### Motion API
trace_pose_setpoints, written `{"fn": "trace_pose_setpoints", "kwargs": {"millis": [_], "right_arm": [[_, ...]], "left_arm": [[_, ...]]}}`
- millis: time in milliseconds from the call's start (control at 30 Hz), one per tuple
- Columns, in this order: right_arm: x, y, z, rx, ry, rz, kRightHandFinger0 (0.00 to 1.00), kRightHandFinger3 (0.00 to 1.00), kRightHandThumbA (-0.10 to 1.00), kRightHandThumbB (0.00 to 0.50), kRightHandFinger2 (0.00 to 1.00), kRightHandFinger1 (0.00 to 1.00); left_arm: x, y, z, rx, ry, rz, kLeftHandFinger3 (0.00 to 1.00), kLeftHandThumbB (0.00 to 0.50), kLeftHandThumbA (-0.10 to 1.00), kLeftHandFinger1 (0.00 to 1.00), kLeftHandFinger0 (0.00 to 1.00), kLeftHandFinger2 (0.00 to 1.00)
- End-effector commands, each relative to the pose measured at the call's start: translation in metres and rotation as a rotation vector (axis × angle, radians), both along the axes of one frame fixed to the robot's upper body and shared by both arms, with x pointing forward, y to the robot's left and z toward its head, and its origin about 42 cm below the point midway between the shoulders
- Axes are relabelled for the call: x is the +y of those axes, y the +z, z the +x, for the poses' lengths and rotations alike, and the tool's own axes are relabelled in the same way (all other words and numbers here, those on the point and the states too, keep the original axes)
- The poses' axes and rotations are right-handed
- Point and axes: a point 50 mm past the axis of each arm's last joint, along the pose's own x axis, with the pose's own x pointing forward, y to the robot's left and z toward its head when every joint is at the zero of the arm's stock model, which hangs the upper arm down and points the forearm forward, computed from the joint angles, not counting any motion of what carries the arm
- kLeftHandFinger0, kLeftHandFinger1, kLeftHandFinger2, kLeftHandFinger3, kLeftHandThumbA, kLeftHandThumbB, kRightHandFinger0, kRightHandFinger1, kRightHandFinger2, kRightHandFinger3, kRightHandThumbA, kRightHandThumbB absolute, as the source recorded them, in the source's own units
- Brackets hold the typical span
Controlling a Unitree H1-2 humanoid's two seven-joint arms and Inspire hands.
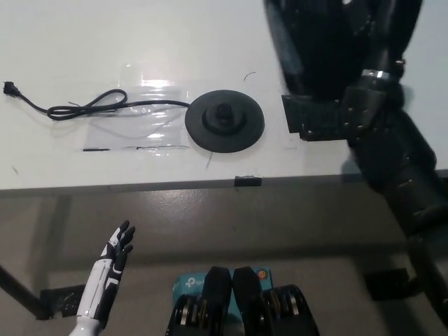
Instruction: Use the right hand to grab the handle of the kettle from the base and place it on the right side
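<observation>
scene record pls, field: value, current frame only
kettle: black kettle lifted off base, at upper right, partly cut off by top edge
base: round black base bare on white table
cord: black cord runs left from base, plug near left edge
right hand: black right hand at the kettle; grip on handle not visible
left hand: white left hand resting low at lower left, open
black patch: dark flat square right of base, under the arm

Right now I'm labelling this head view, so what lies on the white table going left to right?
Black power plug → coiled black cord → round black kettle base → black plastic kettle, lifted off the base, its right edge hidden behind the robot's black right arm.
</observation>
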Motion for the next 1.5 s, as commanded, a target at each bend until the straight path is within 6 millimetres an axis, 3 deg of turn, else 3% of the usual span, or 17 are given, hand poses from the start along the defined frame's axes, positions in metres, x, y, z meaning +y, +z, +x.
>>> {"fn": "trace_pose_setpoints", "kwargs": {"millis": [0, 233, 367, 467, 600, 667, 700, 800, 867, 900, 1000, 1033, 1067, 1167, 1233, 1300, 1467], "right_arm": [[-0.013, 0.059, 0.004, -0.197, 0.003, 0.065, 0.00, 0.74, -0.10, 0.021, 0.65, 0.15], [-0.043, 0.041, 0.007, -0.136, -0.046, 0.072, 0.00, 0.71, -0.10, 0.022, 0.64, 0.09], [-0.042, 0.029, 0.009, -0.072, -0.040, 0.095, 0.00, 0.72, -0.10, 0.021, 0.63, 0.07], [-0.038, 0.023, 0.010, -0.048, -0.043, 0.092, 0.00, 0.63, -0.10, 0.015, 0.50, 0.00], [-0.029, 0.014, 0.012, -0.001, -0.032, 0.122, 0.00, 0.63, -0.10, 0.018, 0.53, 0.01], [-0.023, 0.011, 0.012, 0.017, -0.021, 0.146, 0.00, 0.52, -0.10, 0.011, 0.47, 0.00], [-0.021, 0.010, 0.013, 0.026, -0.016, 0.161, 0.00, 0.38, -0.08, 0.036, 0.34, 0.00], [-0.014, 0.000, 0.012, 0.066, 0.014, 0.206, 0.00, 0.33, 0.09, 0.023, 0.20, 0.00], [-0.014, -0.006, 0.010, 0.064, 0.007, 0.196, 0.00, 0.47, 0.15, 0.046, 0.12, 0.00], [-0.014, -0.011, 0.008, 0.066, 0.006, 0.195, 0.00, 0.40, 0.19, 0.041, 0.02, 0.00], [-0.013, -0.027, 0.005, 0.104, 0.018, 0.215, 0.00, 0.45, 0.35, 0.032, 0.02, 0.00], [-0.014, -0.031, 0.004, 0.116, 0.018, 0.222, 0.00, 0.41, 0.38, 0.033, 0.00, 0.00], [-0.015, -0.037, 0.003, 0.126, 0.010, 0.221, 0.00, 0.23, 0.36, 0.027, 0.00, 0.00], [-0.020, -0.060, -0.004, 0.160, -0.007, 0.223, 0.00, 0.00, 0.14, 0.027, 0.14, 0.00], [-0.025, -0.077, -0.009, 0.195, -0.010, 0.228, 0.00, 0.10, 0.12, 0.025, 0.40, 0.03], [-0.029, -0.091, -0.014, 0.215, -0.023, 0.210, 0.00, 0.32, 0.08, 0.017, 0.49, 0.04], [-0.048, -0.133, -0.032, 0.308, -0.029, 0.098, 0.00, 0.56, 0.03, 0.002, 0.53, 0.08]], "left_arm": [[0.004, 0.007, -0.004, -0.059, -0.010, -0.004, 1.00, 0.500, 1.00, 1.00, 0.97, 1.00], [0.003, 0.007, -0.005, -0.048, -0.009, -0.024, 1.00, 0.500, 1.00, 1.00, 1.00, 1.00], [0.003, 0.006, -0.006, -0.052, -0.014, -0.016, 1.00, 0.500, 1.00, 1.00, 0.98, 1.00], [0.002, 0.005, -0.006, -0.050, -0.016, -0.022, 1.00, 0.500, 1.00, 1.00, 0.97, 1.00], [0.001, 0.004, -0.007, -0.050, -0.019, -0.036, 1.00, 0.500, 1.00, 1.00, 0.96, 1.00], [0.000, 0.004, -0.006, -0.050, -0.019, -0.035, 1.00, 0.500, 1.00, 1.00, 0.95, 1.00], [0.000, 0.004, -0.006, -0.053, -0.019, -0.033, 1.00, 0.500, 1.00, 1.00, 0.95, 1.00], [0.001, 0.004, -0.006, -0.046, -0.022, -0.039, 1.00, 0.500, 1.00, 1.00, 0.95, 1.00], [0.000, 0.004, -0.005, -0.048, -0.024, -0.034, 1.00, 0.500, 1.00, 1.00, 0.94, 1.00], [0.000, 0.004, -0.006, -0.050, -0.025, -0.030, 1.00, 0.500, 1.00, 1.00, 0.94, 1.00], [0.000, 0.006, -0.005, -0.047, -0.024, -0.041, 1.00, 0.500, 1.00, 1.00, 0.93, 1.00], [0.000, 0.006, -0.005, -0.048, -0.023, -0.043, 1.00, 0.500, 1.00, 1.00, 0.93, 1.00], [0.000, 0.006, -0.005, -0.048, -0.022, -0.045, 1.00, 0.500, 1.00, 1.00, 0.92, 1.00], [0.000, 0.006, -0.005, -0.052, -0.017, -0.038, 1.00, 0.500, 1.00, 1.00, 0.91, 1.00], [0.000, 0.006, -0.005, -0.051, -0.016, -0.039, 1.00, 0.500, 1.00, 1.00, 0.90, 0.99], [0.000, 0.007, -0.005, -0.053, -0.019, -0.041, 1.00, 0.500, 1.00, 1.00, 0.90, 0.99], [0.001, 0.007, -0.004, -0.058, -0.018, -0.057, 0.98, 0.500, 1.00, 0.98, 0.90, 0.96]]}}
